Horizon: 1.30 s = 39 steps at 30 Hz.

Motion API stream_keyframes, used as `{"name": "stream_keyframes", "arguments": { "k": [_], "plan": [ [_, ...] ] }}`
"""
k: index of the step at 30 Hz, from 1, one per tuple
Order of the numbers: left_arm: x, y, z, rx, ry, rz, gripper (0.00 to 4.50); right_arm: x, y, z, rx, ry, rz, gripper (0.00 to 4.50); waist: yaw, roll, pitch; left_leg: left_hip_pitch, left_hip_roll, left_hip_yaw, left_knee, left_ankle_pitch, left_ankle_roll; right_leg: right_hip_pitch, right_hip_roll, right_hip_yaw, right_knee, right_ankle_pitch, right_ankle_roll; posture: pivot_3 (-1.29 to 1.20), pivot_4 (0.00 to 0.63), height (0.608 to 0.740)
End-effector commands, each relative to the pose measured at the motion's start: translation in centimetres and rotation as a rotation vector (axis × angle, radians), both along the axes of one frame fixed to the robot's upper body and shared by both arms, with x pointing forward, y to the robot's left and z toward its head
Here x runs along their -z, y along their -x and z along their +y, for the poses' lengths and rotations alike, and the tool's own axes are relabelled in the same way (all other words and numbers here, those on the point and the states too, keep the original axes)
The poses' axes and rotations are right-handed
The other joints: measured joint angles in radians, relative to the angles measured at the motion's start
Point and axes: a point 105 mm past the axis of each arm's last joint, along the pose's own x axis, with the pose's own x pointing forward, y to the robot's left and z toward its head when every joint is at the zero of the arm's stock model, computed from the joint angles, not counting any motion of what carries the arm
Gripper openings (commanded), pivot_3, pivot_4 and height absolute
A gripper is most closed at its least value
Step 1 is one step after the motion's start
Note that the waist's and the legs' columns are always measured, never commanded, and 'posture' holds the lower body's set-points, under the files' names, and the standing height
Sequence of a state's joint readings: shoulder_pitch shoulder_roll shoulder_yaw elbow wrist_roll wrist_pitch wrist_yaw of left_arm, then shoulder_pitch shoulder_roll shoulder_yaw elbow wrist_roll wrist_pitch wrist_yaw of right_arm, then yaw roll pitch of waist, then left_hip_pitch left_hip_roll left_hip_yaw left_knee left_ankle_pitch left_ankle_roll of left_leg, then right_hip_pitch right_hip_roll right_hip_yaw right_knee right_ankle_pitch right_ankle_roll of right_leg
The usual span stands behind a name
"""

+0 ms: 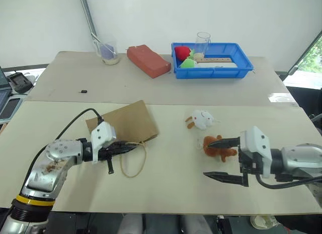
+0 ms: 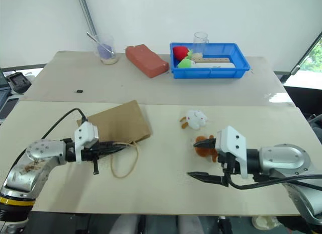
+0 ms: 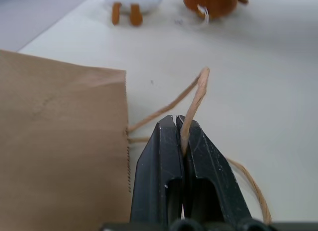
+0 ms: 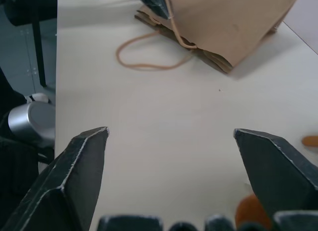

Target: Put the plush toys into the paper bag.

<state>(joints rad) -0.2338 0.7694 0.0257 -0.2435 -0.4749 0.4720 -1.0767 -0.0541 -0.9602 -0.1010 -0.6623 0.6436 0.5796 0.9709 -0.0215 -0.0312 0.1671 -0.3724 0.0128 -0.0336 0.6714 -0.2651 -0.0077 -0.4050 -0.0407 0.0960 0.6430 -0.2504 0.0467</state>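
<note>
The paper bag point(image 1: 124, 124) lies flat on the pale surface point(image 1: 171, 183), on the robot's left side, its mouth toward the near edge. One thin loop handle point(image 1: 134, 161) lies slack on the surface in front of the mouth; the other handle point(image 3: 195, 99) is pinched between the pressed-together fingers of the left end effector point(image 1: 122, 149). That arm reaches in low from the near left corner, wrist angled forward and to the right, fingers nearly level at the bag's mouth.

The two plush toys lie to the right of the bag, well apart from it. The white toy point(image 1: 202, 119) sits farther from the robot; the reddish-brown toy point(image 1: 219, 148) lies just nearer, close beside it. The right end effector point(image 1: 221, 158) comes in from the right edge, pointing left and slightly down, its fingers spread wide: the far finger's tip is over the brown toy, the near finger hangs above bare surface. I cannot tell whether the far finger touches the toy.

A broad bare stretch of surface lies between the bag's mouth and the toys, and along the near edge. On the far surface stand a red block point(image 1: 148, 60), a blue tray point(image 1: 242, 57) with round soft toys point(image 1: 184, 57), and a cup point(image 1: 107, 52).
</note>
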Motion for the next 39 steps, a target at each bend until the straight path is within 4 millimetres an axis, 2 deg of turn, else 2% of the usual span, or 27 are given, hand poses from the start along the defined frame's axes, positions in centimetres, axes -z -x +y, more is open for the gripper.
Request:
{"name": "stream_keyframes", "arguments": {
  "k": [1,3,5,9,10,18,21,39],
  "plan": [
    [-2.4,-0.6,-0.1,-0.015,0.062,0.009,0.00,0.4,-0.2,2.4,-0.036,-0.026,-0.034,3.03,-0.005,0.000,0.000,0.000,0.000,0.000,0.000,0.000,0.000,0.000,0.000,0.000,0.000,0.000,0.000,0.00,0.150,0.740],
    [-3.0,-0.8,-0.3,-0.023,0.097,0.039,0.00,1.1,-0.9,3.8,-0.037,-0.034,-0.052,2.23,-0.008,0.000,0.000,0.000,0.000,-0.001,0.000,0.000,0.000,-0.001,0.000,0.000,0.001,0.000,0.000,0.00,0.150,0.740],
    [-3.4,-0.9,-0.6,-0.030,0.129,0.070,0.00,1.8,-1.9,5.3,-0.021,-0.046,-0.069,1.70,-0.017,0.000,0.000,0.000,0.000,-0.001,0.000,0.000,0.000,-0.001,0.000,0.000,0.001,0.000,0.000,0.00,0.150,0.740],
    [-3.6,-1.1,-0.7,-0.054,0.169,0.114,0.00,2.9,-4.0,8.3,0.021,-0.090,-0.104,0.27,-0.023,0.000,0.000,0.000,0.000,-0.003,0.001,0.000,0.000,-0.002,0.000,0.000,0.003,0.000,0.000,0.00,0.150,0.740],
    [-3.7,-1.2,-0.7,-0.063,0.180,0.125,0.00,3.2,-4.5,9.0,0.029,-0.097,-0.114,0.07,-0.024,0.000,0.000,-0.001,-0.001,-0.003,0.002,0.000,0.000,-0.002,0.000,0.000,0.004,0.000,0.000,0.00,0.150,0.740],
    [-4.1,-1.5,-0.6,-0.119,0.258,0.196,0.00,4.3,-7.7,13.3,0.097,-0.155,-0.182,0.07,-0.022,0.000,0.000,-0.005,-0.001,-0.011,0.003,0.000,0.000,-0.008,-0.001,-0.001,0.006,0.001,-0.001,0.00,0.150,0.740],
    [-4.2,-1.6,-0.5,-0.133,0.266,0.210,0.00,4.5,-8.4,14.8,0.098,-0.171,-0.201,0.07,-0.023,0.000,0.000,-0.014,-0.002,-0.013,0.005,0.001,-0.002,-0.018,-0.001,-0.001,0.010,0.004,-0.002,0.00,0.150,0.740],
    [-5.8,-2.4,0.6,-0.227,0.355,0.232,0.00,5.5,-11.6,18.8,0.213,-0.178,-0.264,0.07,-0.035,0.000,0.000,-0.013,-0.003,-0.016,0.005,0.002,-0.004,-0.020,-0.002,-0.004,0.016,0.004,-0.003,0.00,0.150,0.740]
  ]
}}
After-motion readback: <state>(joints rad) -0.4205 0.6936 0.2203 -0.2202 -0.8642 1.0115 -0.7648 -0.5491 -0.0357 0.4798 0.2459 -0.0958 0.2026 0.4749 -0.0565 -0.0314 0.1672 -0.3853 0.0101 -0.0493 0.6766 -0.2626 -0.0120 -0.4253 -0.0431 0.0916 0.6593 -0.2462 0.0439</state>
